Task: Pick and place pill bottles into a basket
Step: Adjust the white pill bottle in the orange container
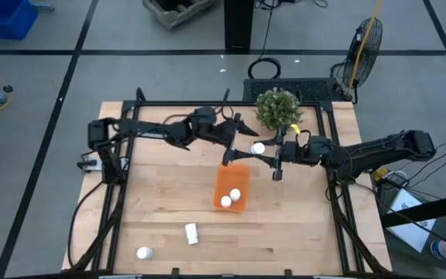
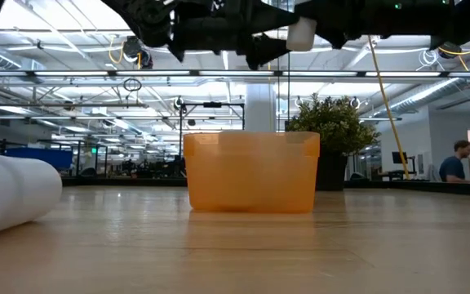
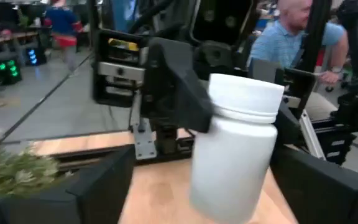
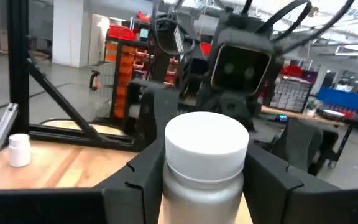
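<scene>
Inside the shallow rectangular bright-orange plastic basket [image 1: 231,187], two small white cylindrical capped pill bottles [image 1: 231,198] are already seen, so two of five are judged done. A third white pill bottle [image 1: 259,148] is held above the wooden table, just beyond the basket's far end, pinched between the fingers of the right gripper [image 4: 205,186]; its long axis is upright, across those fingers, cap end up. The left gripper [image 1: 232,143] is met close beside it, jaws spread on either side of the bottle, not visibly touching. Two more white bottles [image 1: 191,232] lie well apart on the near table, the farther on its side.
</scene>
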Controlling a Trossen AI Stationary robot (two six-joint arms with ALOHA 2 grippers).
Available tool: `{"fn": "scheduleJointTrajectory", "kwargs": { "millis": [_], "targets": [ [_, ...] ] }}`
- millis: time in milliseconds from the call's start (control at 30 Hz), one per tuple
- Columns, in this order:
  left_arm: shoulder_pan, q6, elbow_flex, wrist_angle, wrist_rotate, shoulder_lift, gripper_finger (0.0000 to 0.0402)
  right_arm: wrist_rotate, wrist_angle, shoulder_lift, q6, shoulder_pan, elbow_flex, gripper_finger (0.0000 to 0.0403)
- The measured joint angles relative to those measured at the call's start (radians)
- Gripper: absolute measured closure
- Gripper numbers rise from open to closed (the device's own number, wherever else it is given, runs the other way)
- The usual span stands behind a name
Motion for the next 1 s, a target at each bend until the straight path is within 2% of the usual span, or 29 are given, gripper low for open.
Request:
{"fn": "scheduleJointTrajectory", "kwargs": {
  "millis": [33, 100, 167, 267, 433, 633, 733, 1000],
  "targets": [
    [0.006, 0.002, 0.0, -0.045, -0.002, -0.022, 0.0019, 0.0, -0.004, 0.0, 0.008, 0.007, -0.001, 0.0246],
    [0.015, 0.002, 0.0, -0.109, -0.01, -0.065, 0.002, -0.018, -0.029, 0.002, 0.025, 0.019, -0.004, 0.0246],
    [0.032, 0.036, 0.004, -0.167, -0.035, -0.115, 0.0038, -0.05, -0.062, 0.012, 0.04, 0.035, -0.008, 0.0246],
    [0.053, 0.072, 0.004, -0.248, -0.049, -0.189, 0.0065, -0.039, -0.024, 0.049, 0.065, 0.05, -0.005, 0.0246],
    [0.089, 0.079, 0.002, -0.29, -0.045, -0.269, 0.0097, -0.041, 0.106, 0.195, 0.111, 0.064, -0.007, 0.0246],
    [0.111, 0.082, 0.002, -0.321, -0.043, -0.278, 0.0116, -0.085, 0.317, 0.402, 0.184, 0.049, 0.001, 0.0246],
    [0.118, 0.091, 0.002, -0.345, -0.044, -0.277, 0.0121, -0.087, 0.329, 0.485, 0.202, 0.036, 0.038, 0.0246],
    [0.113, 0.112, 0.002, -0.345, -0.043, -0.277, 0.0122, -0.208, 0.333, 0.673, 0.217, 0.005, 0.185, 0.0246]
  ]
}}
